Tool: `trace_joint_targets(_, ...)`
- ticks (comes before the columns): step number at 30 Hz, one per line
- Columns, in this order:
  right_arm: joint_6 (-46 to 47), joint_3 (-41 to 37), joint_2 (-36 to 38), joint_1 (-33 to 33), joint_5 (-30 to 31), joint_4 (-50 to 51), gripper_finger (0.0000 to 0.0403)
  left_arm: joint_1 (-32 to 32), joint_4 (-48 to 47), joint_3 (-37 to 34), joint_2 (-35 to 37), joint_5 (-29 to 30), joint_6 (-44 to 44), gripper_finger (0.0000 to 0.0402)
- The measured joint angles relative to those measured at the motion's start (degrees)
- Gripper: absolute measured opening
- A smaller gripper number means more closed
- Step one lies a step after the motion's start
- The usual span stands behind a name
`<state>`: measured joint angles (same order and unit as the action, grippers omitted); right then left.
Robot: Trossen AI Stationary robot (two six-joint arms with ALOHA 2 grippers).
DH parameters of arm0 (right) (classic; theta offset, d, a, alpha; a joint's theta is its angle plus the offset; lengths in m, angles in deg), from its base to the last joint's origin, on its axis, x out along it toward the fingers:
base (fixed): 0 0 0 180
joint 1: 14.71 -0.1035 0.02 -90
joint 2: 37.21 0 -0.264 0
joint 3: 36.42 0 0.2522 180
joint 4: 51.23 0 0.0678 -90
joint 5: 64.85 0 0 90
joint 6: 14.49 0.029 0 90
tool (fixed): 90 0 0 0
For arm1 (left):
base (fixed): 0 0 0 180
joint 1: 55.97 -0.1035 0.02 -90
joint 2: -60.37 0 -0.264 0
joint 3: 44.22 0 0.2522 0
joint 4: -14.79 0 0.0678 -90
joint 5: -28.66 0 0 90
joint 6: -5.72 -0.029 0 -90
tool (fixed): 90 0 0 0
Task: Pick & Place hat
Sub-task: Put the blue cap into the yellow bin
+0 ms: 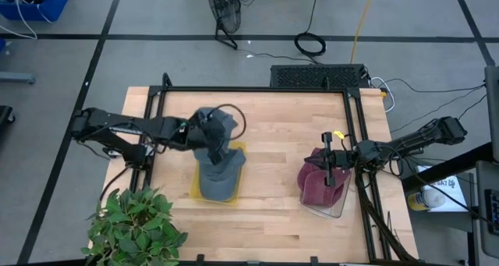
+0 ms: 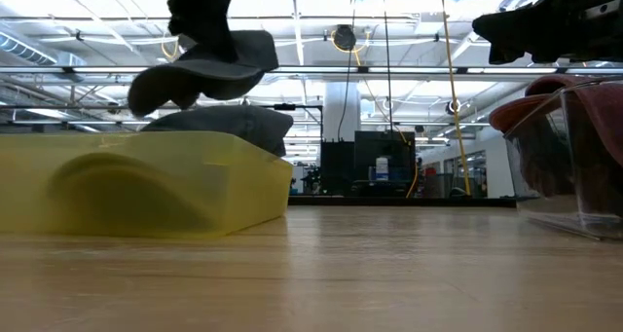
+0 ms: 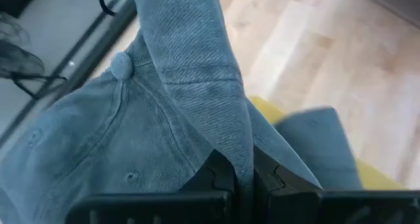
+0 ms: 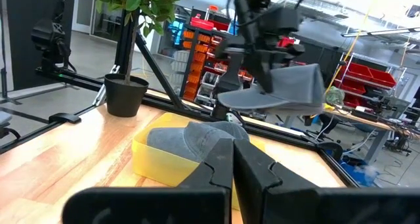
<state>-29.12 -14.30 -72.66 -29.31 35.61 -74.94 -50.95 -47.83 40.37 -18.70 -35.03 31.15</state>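
Note:
My left gripper is shut on a grey-blue cap, which it holds in the air above a yellow tray left of the table's middle. In the low view this cap hangs clear over the tray. A second grey cap lies in the tray, its crown up. My right gripper waits shut and empty at the table's right, above a clear bin that holds maroon hats. My left gripper pinches a raised fold of the cap's cloth between its two fingers, beside the crown's top button. The fingers slant down from the table's left side. The cap hangs below them, lifted clear of the tray and of the cap in it.
A potted plant stands at the table's near left corner. A black frame runs along the table's far and side edges. Bare wood lies between the tray and the clear bin.

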Motion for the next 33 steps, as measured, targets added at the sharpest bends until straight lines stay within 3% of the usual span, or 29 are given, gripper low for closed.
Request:
trace_joint_targets(8, 0.0, 0.0, 0.0, 0.0, 0.0, 0.0, 0.0000, 8.6, -1.0, 0.0, -0.5, -2.5, 10.6, 0.0008)
trace_joint_targets(18, 0.5, 0.0, 0.0, 0.0, 0.0, -0.5, 0.0000, 16.2, -0.6, 0.0, -2.4, -2.8, 17.1, 0.0008)
trace_joint_targets(33, 0.5, 0.0, 0.0, 0.0, 0.0, -0.4, 0.0000, 13.4, 0.5, 0.0, -10.6, -5.0, 20.0, 0.0008)
